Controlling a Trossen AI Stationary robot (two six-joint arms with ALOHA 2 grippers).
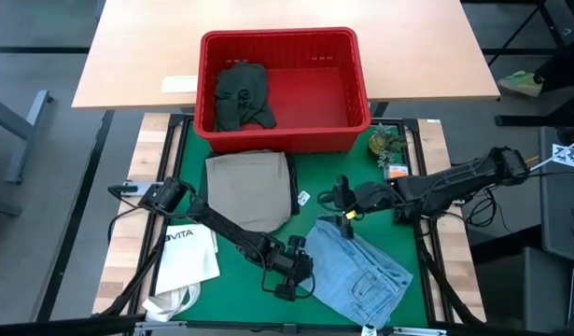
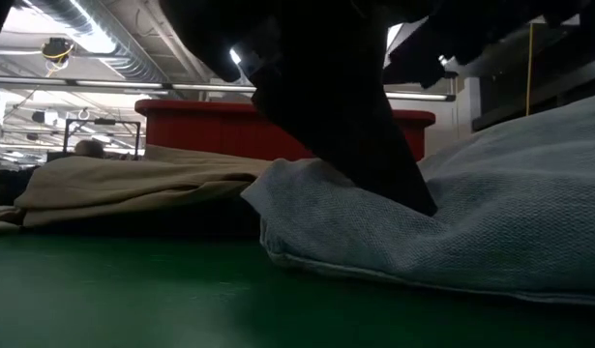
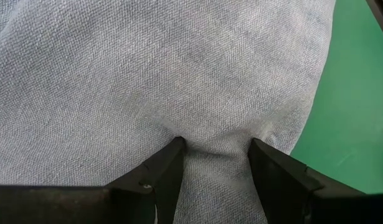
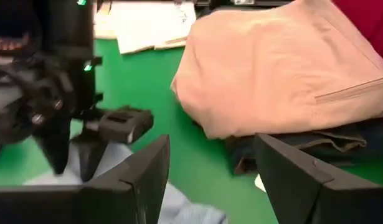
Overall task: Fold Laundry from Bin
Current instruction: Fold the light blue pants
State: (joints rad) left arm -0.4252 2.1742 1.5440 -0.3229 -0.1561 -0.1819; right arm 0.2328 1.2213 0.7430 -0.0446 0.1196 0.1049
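The red bin (image 1: 352, 112) stands at the far edge of the green mat, with a dark green piece (image 1: 242, 93) lying inside at its left end. Folded khaki trousers (image 1: 249, 187) lie on dark navy jeans (image 4: 316, 146) in mid-mat. The light blue jeans (image 1: 361, 271) lie crumpled near the front right. My left gripper (image 1: 301, 275) is shut on their left edge. My right gripper (image 1: 341, 201) hovers open above the mat between the khaki pile and the light blue jeans, with nothing between its fingers (image 4: 147, 168). My left gripper pinches a pucker of the light blue jeans (image 3: 216, 155) between its two fingers, at the garment's left edge. The fingers slant down onto it from the table's left. The denim bunches up between the fingertips (image 3: 172, 155), and the rest of the jeans lies on the mat.
A white VITA tote bag (image 1: 189, 250) lies at the mat's near left. A small green object (image 1: 387, 142) and an orange one (image 1: 396, 171) sit at the far right by the bin. A light wooden table (image 1: 137, 56) stands beyond the bin.
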